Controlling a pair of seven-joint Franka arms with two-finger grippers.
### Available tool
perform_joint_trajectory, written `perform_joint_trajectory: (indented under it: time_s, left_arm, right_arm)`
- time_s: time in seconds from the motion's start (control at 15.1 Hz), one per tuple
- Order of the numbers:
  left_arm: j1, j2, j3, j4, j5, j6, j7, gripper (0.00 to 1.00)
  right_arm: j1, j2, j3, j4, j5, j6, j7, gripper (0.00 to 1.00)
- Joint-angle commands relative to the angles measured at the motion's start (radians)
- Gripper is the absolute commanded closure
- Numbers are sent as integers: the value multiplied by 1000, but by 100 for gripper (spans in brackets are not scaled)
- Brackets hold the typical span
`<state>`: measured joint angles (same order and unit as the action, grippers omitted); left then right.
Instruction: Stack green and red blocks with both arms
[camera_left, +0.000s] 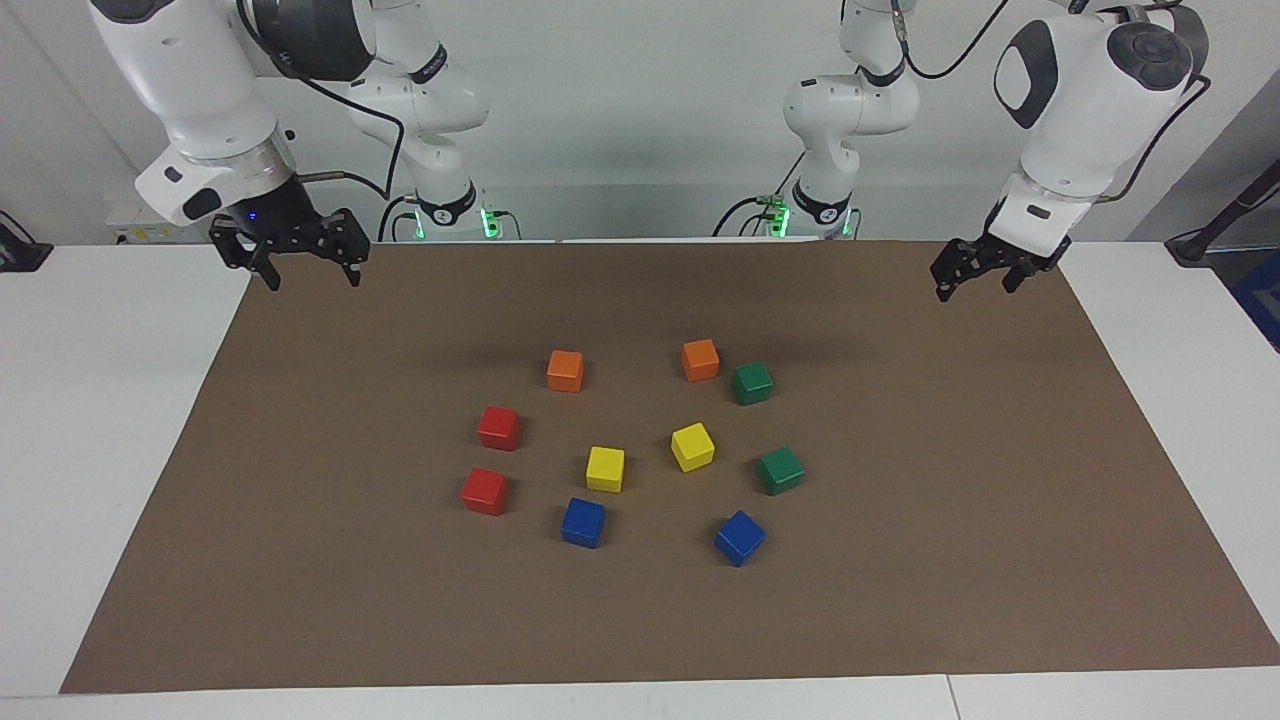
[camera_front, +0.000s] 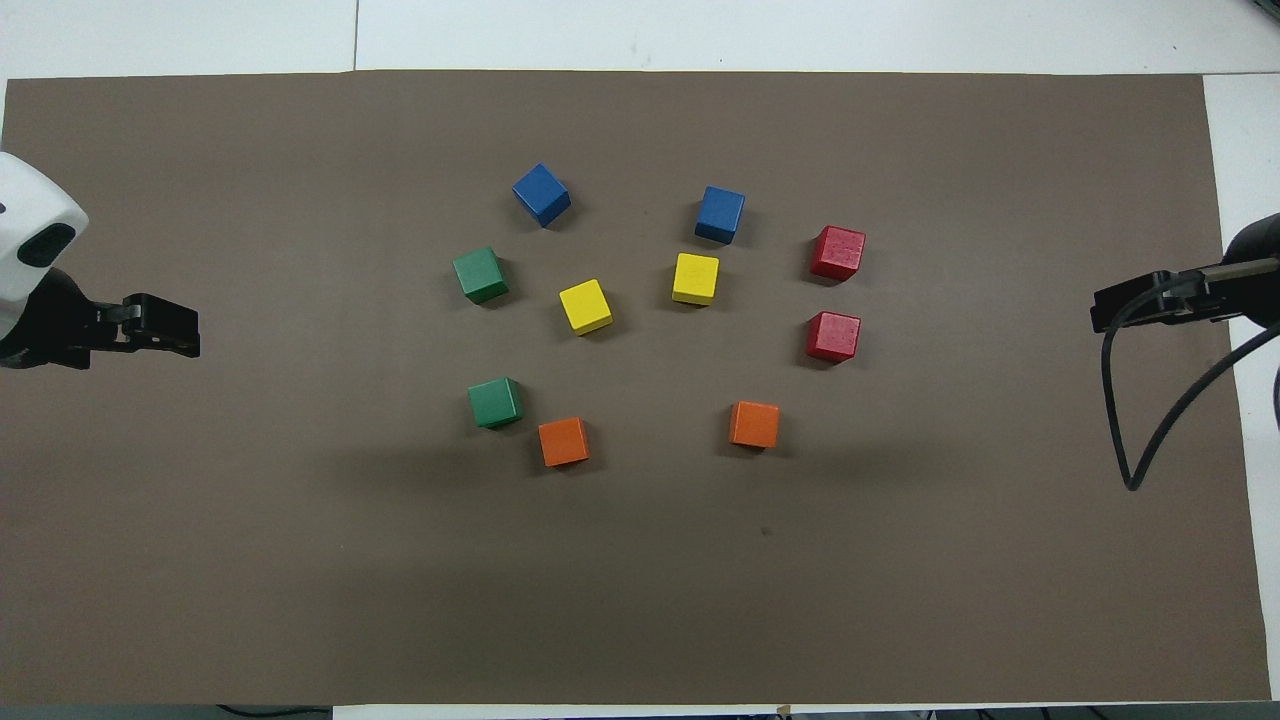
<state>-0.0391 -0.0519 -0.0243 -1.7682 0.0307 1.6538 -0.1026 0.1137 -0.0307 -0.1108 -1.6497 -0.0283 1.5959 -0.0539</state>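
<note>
Two dark green blocks (camera_left: 752, 383) (camera_left: 780, 470) lie on the brown mat toward the left arm's end; they also show in the overhead view (camera_front: 495, 402) (camera_front: 480, 275). Two red blocks (camera_left: 498, 427) (camera_left: 485, 491) lie toward the right arm's end, also seen from overhead (camera_front: 833, 336) (camera_front: 838, 252). All four lie singly and apart. My left gripper (camera_left: 975, 290) (camera_front: 160, 328) hangs open and empty over the mat's edge at its own end. My right gripper (camera_left: 312, 280) (camera_front: 1140, 305) hangs open and empty over the mat's edge at its own end.
Two orange cubes (camera_left: 565, 370) (camera_left: 700, 359), two yellow cubes (camera_left: 605, 468) (camera_left: 692, 446) and two blue cubes (camera_left: 583, 522) (camera_left: 739, 537) lie among the task blocks. One orange cube lies close beside the nearer green block. The brown mat (camera_left: 300, 560) covers most of the white table.
</note>
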Motion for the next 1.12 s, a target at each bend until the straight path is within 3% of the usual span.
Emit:
perform_joint_trajectory:
  time_s: [0.0,0.33,0.53,0.79,1.06]
  left_arm:
    - [10,-17,4,-10,-38,7,4,0]
    - [14,-19,6,-6,-41,30,-3,0]
    - [-1,-25,0,-66,-54,151,-149,0]
    - [-164,101,1,-101,-75,338,-392,0]
    - [-290,199,3,-183,-74,520,-482,0]
  right_arm:
    - [-6,-25,6,-28,-2,12,-15,0]
    - [-16,-25,6,-28,-2,10,-17,0]
    - [-16,-25,6,-27,-2,10,-17,0]
    - [-6,-25,6,-31,-2,12,0,0]
    - [101,-28,8,-120,11,91,386,0]
